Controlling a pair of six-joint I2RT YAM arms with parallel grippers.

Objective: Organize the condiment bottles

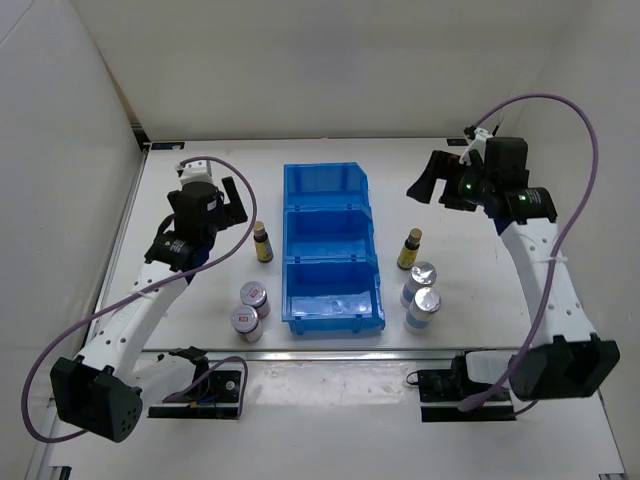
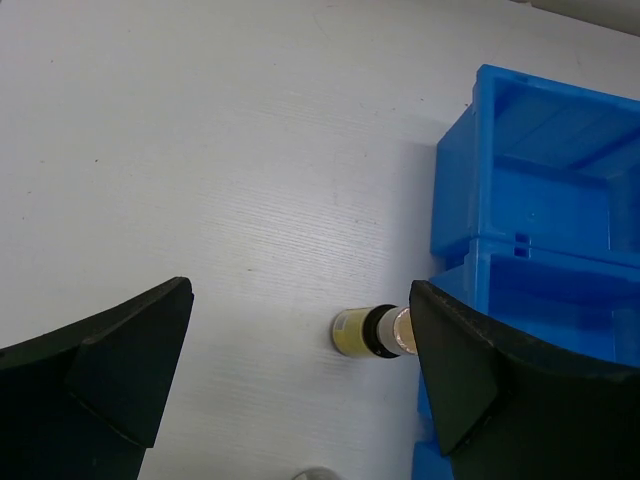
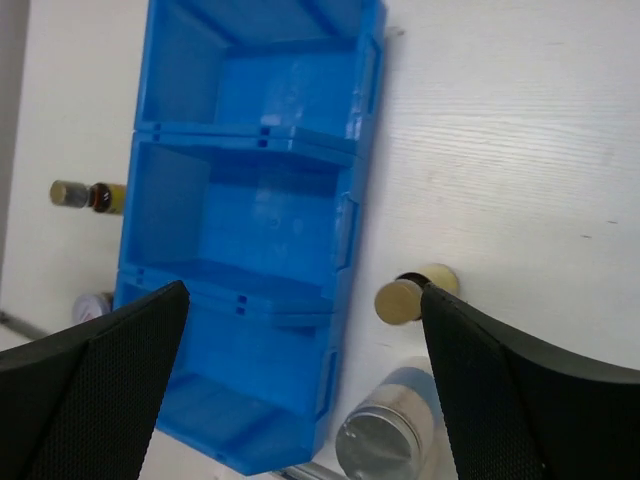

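Six condiment bottles stand on the white table around the blue bin [image 1: 286, 240]. To its left are a slim brown bottle [image 1: 262, 242] and two short red-marked jars [image 1: 254, 297] [image 1: 245, 322]. On its right stand another brown bottle [image 1: 410, 248] and two blue-white jars [image 1: 421, 281] [image 1: 424, 307]. My left gripper [image 1: 235, 203] hovers open above the left brown bottle [image 2: 375, 332], holding nothing. High over the right side, my right gripper [image 1: 425, 178] is open and empty, with the right brown bottle [image 3: 405, 298] and a blue-white jar [image 3: 385, 435] below it.
All three compartments of the blue bin [image 3: 250, 140] hold nothing. White walls close the table at the back and left. The arm bases and cables sit along the near edge. A silver lid [image 2: 318, 473] peeks in at the bottom of the left wrist view.
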